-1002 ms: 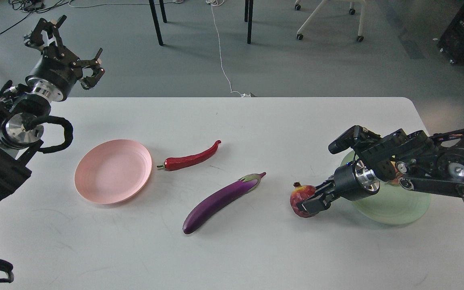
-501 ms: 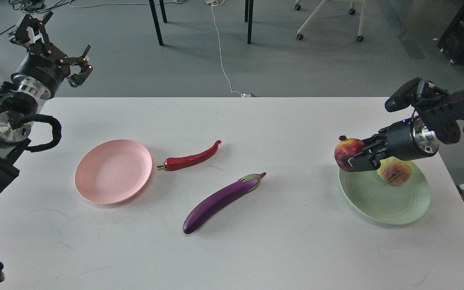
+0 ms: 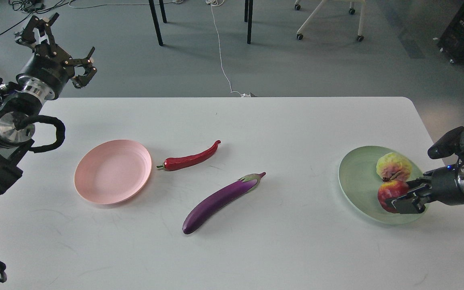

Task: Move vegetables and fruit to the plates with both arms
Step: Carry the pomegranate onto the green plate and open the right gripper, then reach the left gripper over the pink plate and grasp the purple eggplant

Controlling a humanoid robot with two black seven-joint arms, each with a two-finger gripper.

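Note:
My right gripper (image 3: 402, 198) is shut on the dark red fruit (image 3: 389, 193) and holds it low over the near right part of the pale green plate (image 3: 357, 181). The bumpy yellow-green fruit (image 3: 393, 166) lies on that plate just behind it. The purple eggplant (image 3: 220, 198) lies slanted at the table's middle. The red chili pepper (image 3: 191, 158) lies beside the empty pale pink plate (image 3: 113, 171). My left gripper (image 3: 61, 50) is open and empty, raised beyond the table's far left corner.
The white table (image 3: 232, 249) carries everything. Beyond its far edge are table legs, a white cable on the floor, and a chair base. A black case stands at the far right.
My right gripper lifted the dark red fruit off the table, carried it right over the green plate and lowered it there. My left gripper shifted slightly.

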